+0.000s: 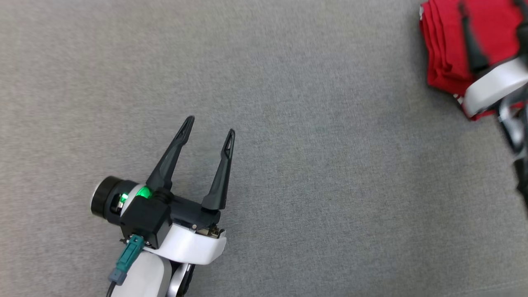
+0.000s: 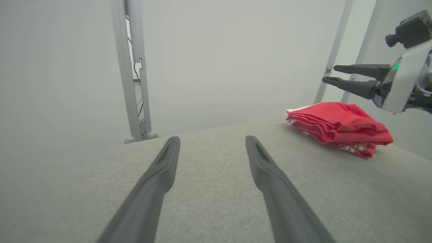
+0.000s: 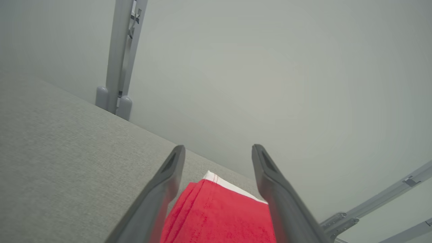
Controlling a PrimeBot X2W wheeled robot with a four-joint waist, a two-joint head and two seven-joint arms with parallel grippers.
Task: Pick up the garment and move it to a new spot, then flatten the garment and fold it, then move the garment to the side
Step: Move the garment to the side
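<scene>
Your garment (image 1: 447, 45) lies folded at the far right of the grey surface (image 1: 288, 144). It is a red stack with layered edges and white trim underneath. The left gripper (image 1: 210, 126) is spread wide and empty, well apart from it. The left wrist view shows the right gripper (image 2: 330, 74) plainly where the head view blurs it, parted, empty and clear above the cloth.
</scene>
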